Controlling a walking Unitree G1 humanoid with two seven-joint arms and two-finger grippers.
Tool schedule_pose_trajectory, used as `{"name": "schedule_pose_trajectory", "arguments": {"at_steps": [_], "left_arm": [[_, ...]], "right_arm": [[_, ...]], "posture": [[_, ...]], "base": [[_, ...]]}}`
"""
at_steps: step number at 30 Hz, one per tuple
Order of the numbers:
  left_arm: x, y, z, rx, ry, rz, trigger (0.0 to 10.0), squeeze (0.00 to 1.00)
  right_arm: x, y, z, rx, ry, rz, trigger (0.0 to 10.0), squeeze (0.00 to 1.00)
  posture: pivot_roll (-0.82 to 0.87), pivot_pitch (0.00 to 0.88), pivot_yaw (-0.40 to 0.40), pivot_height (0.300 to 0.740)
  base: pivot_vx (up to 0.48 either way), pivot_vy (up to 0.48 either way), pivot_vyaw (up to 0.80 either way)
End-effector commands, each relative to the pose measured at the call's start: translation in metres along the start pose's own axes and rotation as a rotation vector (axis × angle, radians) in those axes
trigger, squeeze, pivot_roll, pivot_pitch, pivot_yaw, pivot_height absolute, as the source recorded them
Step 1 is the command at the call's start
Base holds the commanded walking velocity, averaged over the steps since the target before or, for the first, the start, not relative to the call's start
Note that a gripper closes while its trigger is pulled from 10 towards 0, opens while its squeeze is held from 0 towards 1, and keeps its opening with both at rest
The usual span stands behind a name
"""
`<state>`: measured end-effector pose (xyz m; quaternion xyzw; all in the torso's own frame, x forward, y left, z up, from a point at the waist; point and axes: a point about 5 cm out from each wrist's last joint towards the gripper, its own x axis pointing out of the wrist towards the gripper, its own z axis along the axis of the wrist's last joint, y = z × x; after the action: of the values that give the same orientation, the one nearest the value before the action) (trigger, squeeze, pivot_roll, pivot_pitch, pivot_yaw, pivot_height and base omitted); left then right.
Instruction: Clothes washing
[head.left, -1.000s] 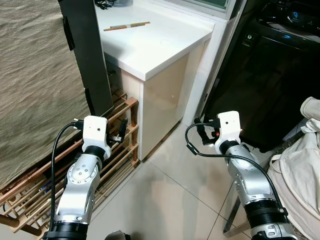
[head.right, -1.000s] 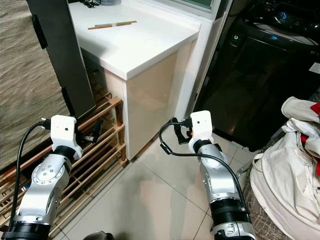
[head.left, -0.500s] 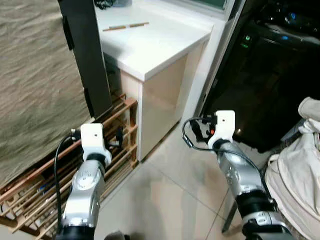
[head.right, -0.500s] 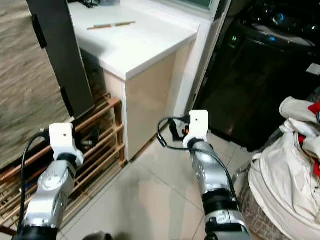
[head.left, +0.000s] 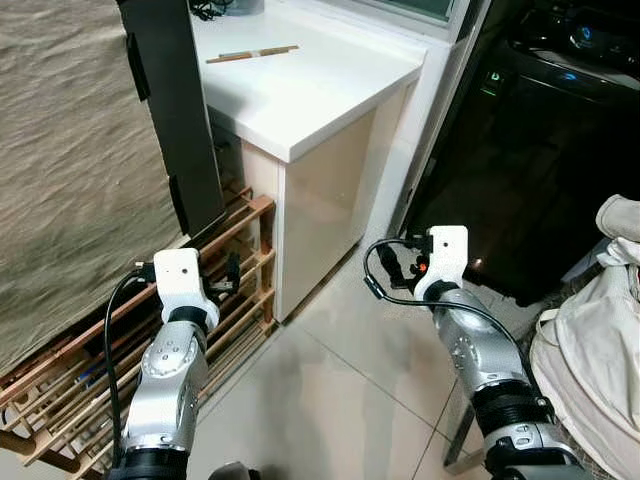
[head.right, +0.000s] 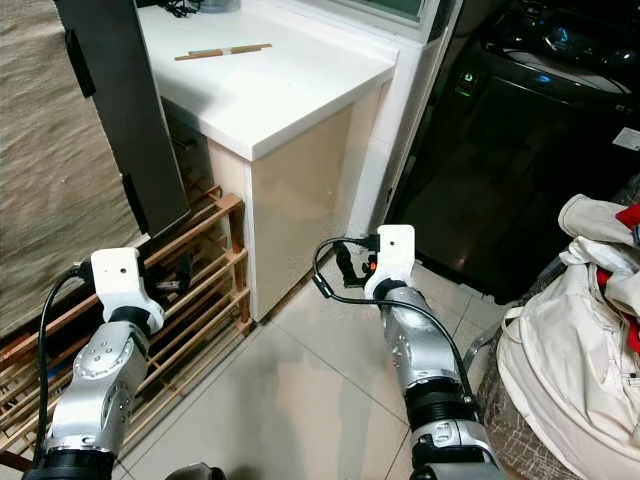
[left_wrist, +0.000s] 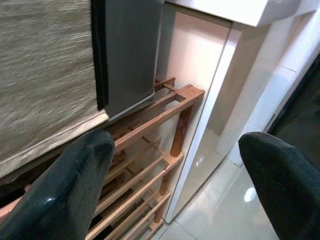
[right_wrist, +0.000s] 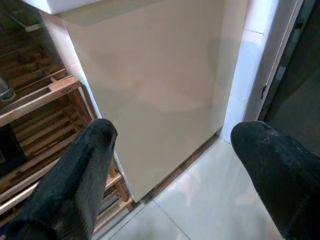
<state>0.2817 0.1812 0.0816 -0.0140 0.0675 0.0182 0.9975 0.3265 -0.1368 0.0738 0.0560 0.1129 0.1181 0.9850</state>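
Note:
A black washing machine (head.left: 540, 140) stands at the right, its lit control panel (head.left: 590, 38) on top. A heap of white laundry (head.right: 565, 330) with a bit of red cloth (head.right: 629, 216) lies at the far right, beside my right arm. My left gripper (left_wrist: 175, 170) is open and empty, held low in front of a wooden rack (left_wrist: 165, 107). My right gripper (right_wrist: 172, 170) is also open and empty; it points at the cream cabinet side (right_wrist: 160, 65), left of the washing machine.
A white counter (head.left: 310, 80) with a thin stick (head.left: 252, 53) on it stands ahead. A dark panel (head.left: 180, 110) leans by a woven blind (head.left: 70, 170). The wooden rack (head.left: 245, 255) sits low at the left. Tiled floor (head.left: 330, 400) lies between my arms.
Both arms have sunk a little. The view wobbled and settled back. Both grippers have stayed open.

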Motion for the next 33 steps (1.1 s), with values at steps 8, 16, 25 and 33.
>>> {"name": "schedule_pose_trajectory", "arguments": {"at_steps": [8, 16, 25, 33], "left_arm": [[0.006, -0.008, 0.007, 0.092, -0.027, -0.072, 10.0, 0.0], [0.009, -0.011, 0.007, 0.134, -0.038, -0.112, 10.0, 0.0], [0.006, -0.007, 0.005, 0.164, -0.037, -0.102, 10.0, 0.0], [0.001, -0.009, 0.012, 0.178, -0.095, -0.117, 10.0, 1.0]], "right_arm": [[-0.001, -0.003, -0.001, -0.079, 0.007, 0.0, 10.0, 0.0], [-0.002, -0.015, 0.004, -0.109, -0.042, -0.081, 10.0, 0.0], [-0.008, -0.032, 0.014, -0.107, -0.129, -0.189, 10.0, 0.0], [-0.011, -0.029, 0.011, -0.087, -0.155, -0.161, 10.0, 1.0]], "posture": [[0.02, 0.0, -0.042, 0.74], [0.0, 0.0, -0.037, 0.74], [0.01, 0.0, -0.046, 0.74], [0.01, 0.0, -0.051, 0.74]], "base": [[0.0, 0.0, -0.77], [0.0, 0.0, -0.76], [0.0, 0.0, -0.76], [0.0, 0.0, -0.18]]}}
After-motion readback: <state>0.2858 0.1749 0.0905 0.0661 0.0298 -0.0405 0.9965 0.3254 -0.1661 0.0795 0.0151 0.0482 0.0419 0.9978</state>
